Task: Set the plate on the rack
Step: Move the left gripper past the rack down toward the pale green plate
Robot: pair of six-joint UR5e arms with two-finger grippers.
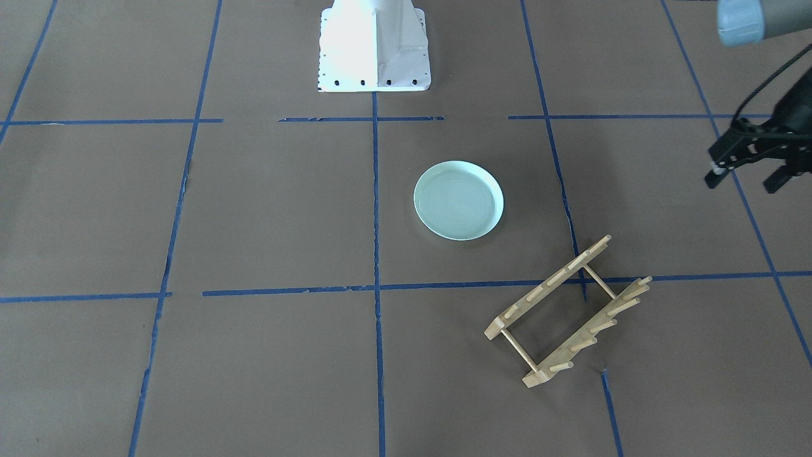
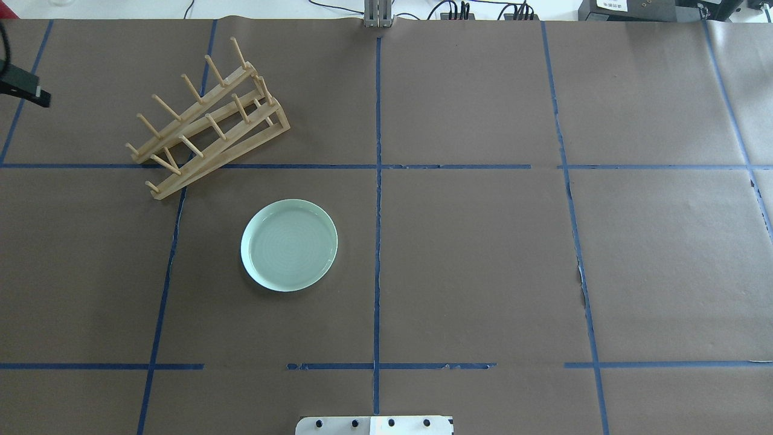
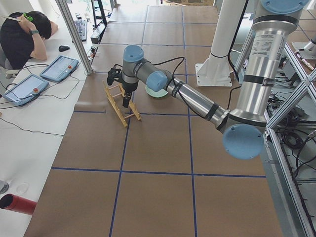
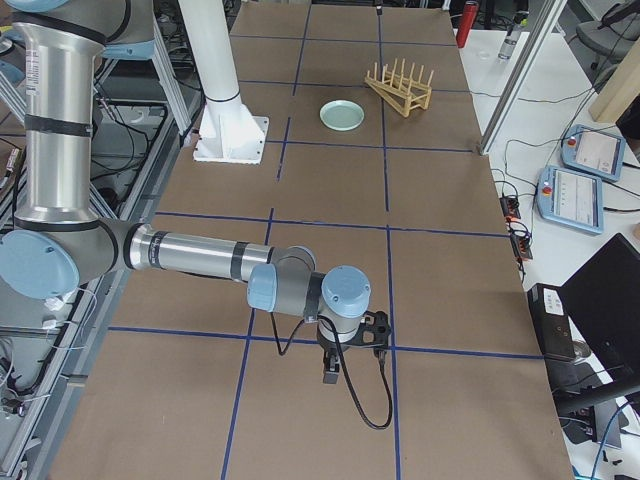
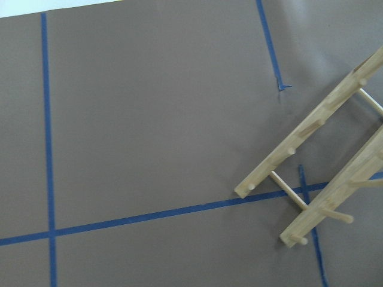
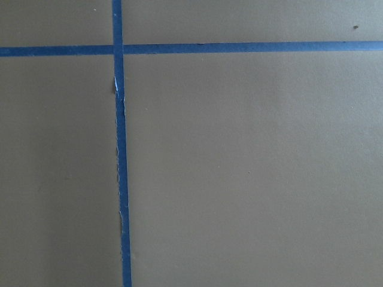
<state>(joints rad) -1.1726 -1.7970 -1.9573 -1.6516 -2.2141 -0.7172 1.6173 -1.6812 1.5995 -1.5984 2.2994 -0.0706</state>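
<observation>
Paper (image 2: 483, 272), brown and gridded with blue tape (image 2: 377, 241), is covering the table (image 2: 664, 290). A round pale mint-green plate (image 2: 289, 244) is lying flat on it near a light wooden pegged rack (image 2: 205, 115), not touching. The left gripper (image 1: 742, 184) is hanging with its fingers apart, gripping nothing; the right gripper (image 4: 345, 360) is spread too, and empty.

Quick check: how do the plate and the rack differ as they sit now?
The plate is round, solid, pale green; the rack is an open, light wooden frame. The plate lies flat and low; the rack's pegs stick upward. Both rest on the table, apart from each other.
</observation>
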